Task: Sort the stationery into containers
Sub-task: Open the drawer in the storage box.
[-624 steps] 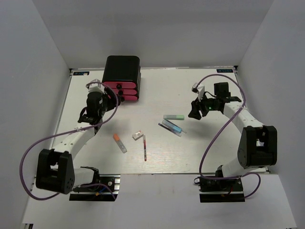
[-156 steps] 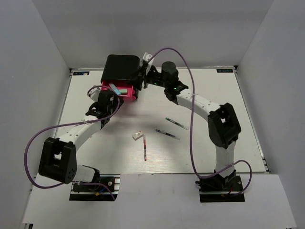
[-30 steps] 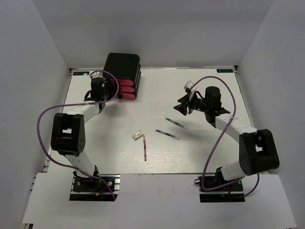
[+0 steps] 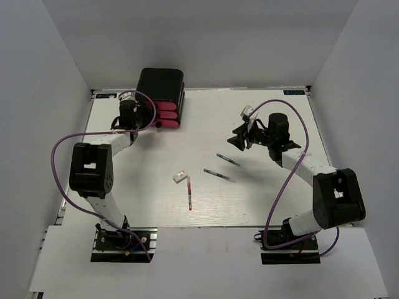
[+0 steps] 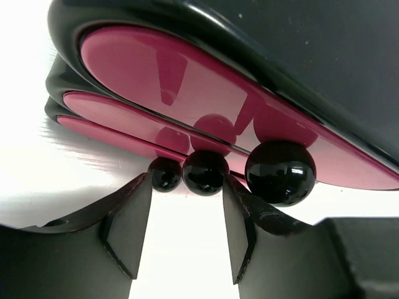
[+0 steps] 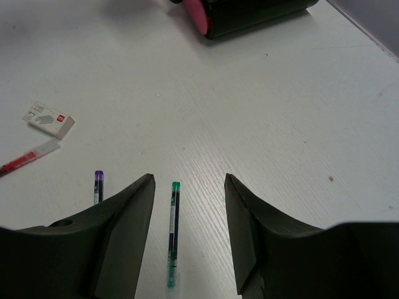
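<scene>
- Drawers [image 5: 187, 93] all sit flush in the black box [image 4: 160, 84]; a few seconds ago one stood pulled out with the pale green bar in it, so that deposit looks finished.
- Left tool [image 5: 185, 190] waits just in front of the drawer fronts. Its jaws are spread and hold nothing, and the middle knob [image 5: 206, 172] shows just beyond the gap between the fingertips. It has barely shifted in the last second.
- Right tool [image 6: 188, 180] has come away from the box and now hovers over the middle of the surface [image 4: 274, 187]. It is also spread and empty, with the green pen [image 6: 173, 233] lying lengthwise between its fingers.
- Orange-capped marker and green bar no longer lie on the surface. Four items remain out: the green pen, the purple-capped pen [image 6: 98, 187] beside it, the red pen [image 6: 22, 161] and the white block [image 6: 48, 119].
- Judging by this, the sort is partly done, and the green pen looks like the next pick.
</scene>
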`<state>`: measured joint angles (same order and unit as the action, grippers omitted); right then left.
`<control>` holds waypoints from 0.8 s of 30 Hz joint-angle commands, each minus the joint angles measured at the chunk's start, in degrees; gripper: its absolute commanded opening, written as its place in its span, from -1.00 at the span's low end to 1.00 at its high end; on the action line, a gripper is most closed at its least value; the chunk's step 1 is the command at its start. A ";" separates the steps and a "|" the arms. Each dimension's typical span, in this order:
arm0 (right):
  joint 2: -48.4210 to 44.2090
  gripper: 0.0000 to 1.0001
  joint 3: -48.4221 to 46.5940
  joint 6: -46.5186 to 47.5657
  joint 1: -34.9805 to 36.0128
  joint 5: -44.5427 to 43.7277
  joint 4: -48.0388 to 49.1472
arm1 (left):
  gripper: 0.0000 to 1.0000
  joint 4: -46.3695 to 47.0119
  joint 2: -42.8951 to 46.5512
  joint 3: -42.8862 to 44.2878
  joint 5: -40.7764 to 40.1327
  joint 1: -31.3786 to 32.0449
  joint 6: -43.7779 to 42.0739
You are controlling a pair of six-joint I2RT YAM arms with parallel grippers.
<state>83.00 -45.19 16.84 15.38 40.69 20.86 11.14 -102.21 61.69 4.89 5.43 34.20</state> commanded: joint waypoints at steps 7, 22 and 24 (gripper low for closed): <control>0.32 0.09 -0.78 0.91 -0.09 0.01 0.14 | 0.10 7.84 -0.44 -0.25 5.39 -0.07 -0.88; 1.90 0.09 -1.66 1.00 -0.09 0.01 0.05 | 0.17 12.15 -2.20 -1.57 10.14 -0.07 -0.36; 2.25 0.09 -1.57 0.91 -0.17 -0.08 0.14 | 0.24 12.68 -2.20 -2.19 10.14 -0.07 0.16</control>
<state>84.75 -45.21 17.10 15.38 40.58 19.81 20.25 -104.92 60.31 13.15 5.34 33.98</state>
